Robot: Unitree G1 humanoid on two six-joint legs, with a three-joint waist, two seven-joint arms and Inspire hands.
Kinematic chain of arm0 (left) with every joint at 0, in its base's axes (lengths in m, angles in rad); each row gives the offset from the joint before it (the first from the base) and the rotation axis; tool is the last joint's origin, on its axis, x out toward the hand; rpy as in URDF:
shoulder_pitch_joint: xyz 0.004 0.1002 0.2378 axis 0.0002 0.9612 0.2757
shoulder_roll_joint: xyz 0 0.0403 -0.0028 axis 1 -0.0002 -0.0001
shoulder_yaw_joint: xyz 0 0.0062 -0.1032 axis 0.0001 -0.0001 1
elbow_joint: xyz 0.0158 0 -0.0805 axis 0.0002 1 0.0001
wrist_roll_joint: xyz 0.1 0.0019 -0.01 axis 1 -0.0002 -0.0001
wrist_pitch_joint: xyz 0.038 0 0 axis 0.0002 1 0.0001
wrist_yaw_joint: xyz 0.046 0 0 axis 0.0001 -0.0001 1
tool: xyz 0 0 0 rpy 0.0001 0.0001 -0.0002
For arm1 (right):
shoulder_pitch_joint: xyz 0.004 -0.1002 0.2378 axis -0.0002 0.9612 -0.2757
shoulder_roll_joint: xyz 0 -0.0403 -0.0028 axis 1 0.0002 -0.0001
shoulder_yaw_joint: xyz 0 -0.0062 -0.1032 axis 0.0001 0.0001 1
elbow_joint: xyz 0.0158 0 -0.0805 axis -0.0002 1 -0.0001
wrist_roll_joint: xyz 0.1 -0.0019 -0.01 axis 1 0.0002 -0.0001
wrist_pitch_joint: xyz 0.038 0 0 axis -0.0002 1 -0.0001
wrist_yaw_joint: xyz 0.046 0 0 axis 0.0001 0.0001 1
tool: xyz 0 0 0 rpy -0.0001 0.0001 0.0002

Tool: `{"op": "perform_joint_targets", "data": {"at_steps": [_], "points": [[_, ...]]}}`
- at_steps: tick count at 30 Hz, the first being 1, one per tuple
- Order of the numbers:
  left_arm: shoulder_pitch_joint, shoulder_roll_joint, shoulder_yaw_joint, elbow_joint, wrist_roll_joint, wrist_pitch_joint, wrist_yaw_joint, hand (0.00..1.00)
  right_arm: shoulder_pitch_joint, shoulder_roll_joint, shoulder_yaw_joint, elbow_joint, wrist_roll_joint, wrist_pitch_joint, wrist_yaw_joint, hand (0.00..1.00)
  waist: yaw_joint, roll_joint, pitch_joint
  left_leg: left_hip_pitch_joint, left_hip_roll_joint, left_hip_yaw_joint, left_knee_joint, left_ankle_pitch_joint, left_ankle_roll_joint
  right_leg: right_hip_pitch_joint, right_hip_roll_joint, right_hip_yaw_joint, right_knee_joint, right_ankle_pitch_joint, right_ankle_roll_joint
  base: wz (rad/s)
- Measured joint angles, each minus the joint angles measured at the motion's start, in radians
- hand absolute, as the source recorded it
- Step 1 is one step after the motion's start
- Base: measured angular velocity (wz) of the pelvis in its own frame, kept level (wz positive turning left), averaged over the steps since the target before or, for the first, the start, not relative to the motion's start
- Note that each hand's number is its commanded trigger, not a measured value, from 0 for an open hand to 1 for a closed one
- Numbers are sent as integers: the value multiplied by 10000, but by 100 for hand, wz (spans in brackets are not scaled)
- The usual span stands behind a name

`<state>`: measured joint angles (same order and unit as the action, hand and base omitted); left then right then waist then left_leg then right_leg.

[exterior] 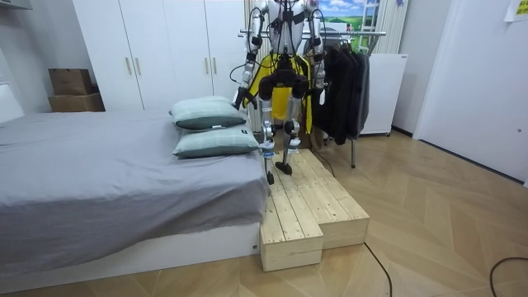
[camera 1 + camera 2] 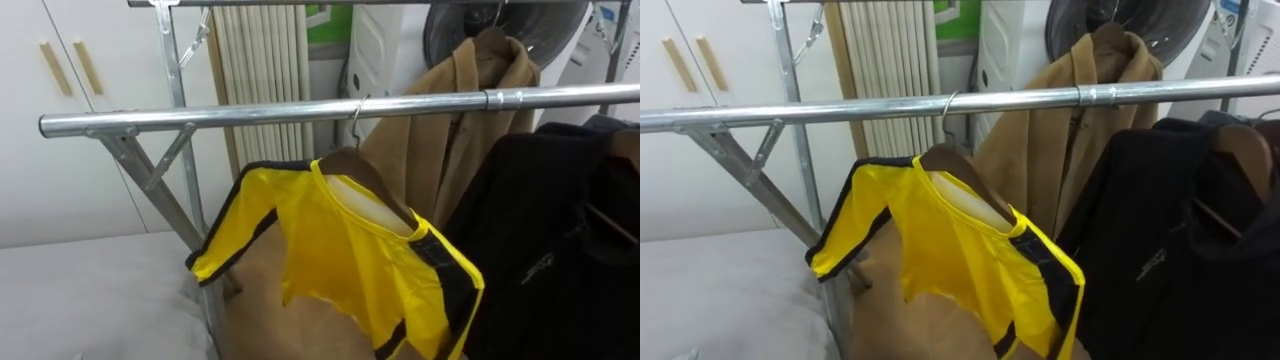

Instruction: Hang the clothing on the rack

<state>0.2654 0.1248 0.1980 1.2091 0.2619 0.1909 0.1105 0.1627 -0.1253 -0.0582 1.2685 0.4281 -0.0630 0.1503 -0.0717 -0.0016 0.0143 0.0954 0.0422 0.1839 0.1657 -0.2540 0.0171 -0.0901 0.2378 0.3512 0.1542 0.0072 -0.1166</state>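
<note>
- At the upper centre of the room view, the robot stands on a wooden platform (image 1: 305, 198) facing the rail (image 2: 250, 112), with the left hand (image 1: 252, 39) and right hand (image 1: 316, 37) well below rail height. Whether either is spread or closed cannot be told.
- Task item: 1 yellow shirt (image 2: 340, 250) with black trim, at frame centre. It sits on a wooden hanger (image 2: 378, 185) whose hook is over the rail.
- Handling, judged: thin, glossy fabric, so light, limp and probably slippery. It would slide off a tilted hanger. Take hold at the hanger neck below the hook, not the cloth.
- Right of the frame: 1 tan coat (image 2: 450, 110) and 1 black jacket (image 2: 560, 230), close beside the shirt.
- Lower left: bed (image 2: 90, 290).
- Writing: a small pale mark on the black jacket is illegible. No other label is visible.
</note>
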Motion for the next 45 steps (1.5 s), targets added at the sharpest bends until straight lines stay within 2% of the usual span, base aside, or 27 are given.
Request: {"op": "perform_joint_targets", "data": {"at_steps": [3, 6, 9, 13, 17, 21, 25, 29, 33, 39, 45], "points": [[-10, 15, -177, 25, -355, 0, -166, 0, -123, -55, 65, 161, 64, 26, 134, 0, -2, 25, -1, 14, 3, -3, 4, 25, -44, 6, -2, -58, 24, -3, -48, 0], [-9, 54, -268, 69, -355, 10, -531, 0, -116, -71, 64, 169, 126, 224, 145, 0, -3, 31, -6, 13, -16, -83, 29, 67, -110, 20, -1, -98, 72, -51, -87, 0], [-18, 144, -450, 68, -357, 52, -869, 0, -91, -78, 89, 164, 123, 399, 142, 0, -20, 41, -14, 18, -33, -150, 14, 66, -108, 15, 47, 61, 148, -134, -57, 3], [-46, 253, -542, 68, -351, 171, -1218, 0, -60, -101, 150, 136, 116, 444, 141, 0, -22, 64, -22, 51, -32, -129, 4, 63, -109, 9, 55, 63, 165, -134, -56, -1], [-66, 284, -588, 68, -338, 349, -1335, 0, -90, -143, 174, 114, 92, 635, 142, 0, -20, 69, -19, 156, -10, -60, -47, -3, -80, 25, 51, -38, 183, -131, -60, -5], [-109, 302, -675, 68, -338, 428, -1411, 0, -157, -225, 382, 119, 56, 681, 160, 0, -19, 79, -24, 137, -13, -82, -45, -26, -49, 37, 75, 79, 172, -133, -63, 0], [-146, 342, -1066, 68, -362, 505, -1403, 0, -319, -238, 389, 139, 167, 778, 146, 0, -19, 84, -22, 178, -5, -88, -45, -26, -52, 25, 60, -20, 164, -139, -71, 0], [-204, 347, -1051, 70, -370, 618, -1404, 0, -428, -252, 391, 112, 74, 870, 135, 0, -6, 65, -22, 185, -4, -94, -4, -24, -60, 20, 63, -7, 182, -152, -90, 0], [-221, 355, -1044, 69, -368, 623, -1439, 0, -642, -287, 390, 37, -432, 844, 156, 0, -18, 25, -20, 186, -36, -234, 44, 26, -121, 69, 73, 90, 176, -183, -79, 4], [-221, 390, -1044, 70, -386, 624, -1460, 0, -614, -276, 588, -69, -548, 778, 244, 0, -9, -55, -32, 192, -54, -199, 49, 29, -114, 55, 62, 103, 160, -175, -53, 0], [-240, 480, -1049, 75, -1088, 624, -1480, 0, -654, -282, 631, -50, -573, 665, 362, 0, -20, -44, -18, 204, -61, -207, 42, 29, -113, 54, 89, 191, 150, -162, -34, -2]]}}
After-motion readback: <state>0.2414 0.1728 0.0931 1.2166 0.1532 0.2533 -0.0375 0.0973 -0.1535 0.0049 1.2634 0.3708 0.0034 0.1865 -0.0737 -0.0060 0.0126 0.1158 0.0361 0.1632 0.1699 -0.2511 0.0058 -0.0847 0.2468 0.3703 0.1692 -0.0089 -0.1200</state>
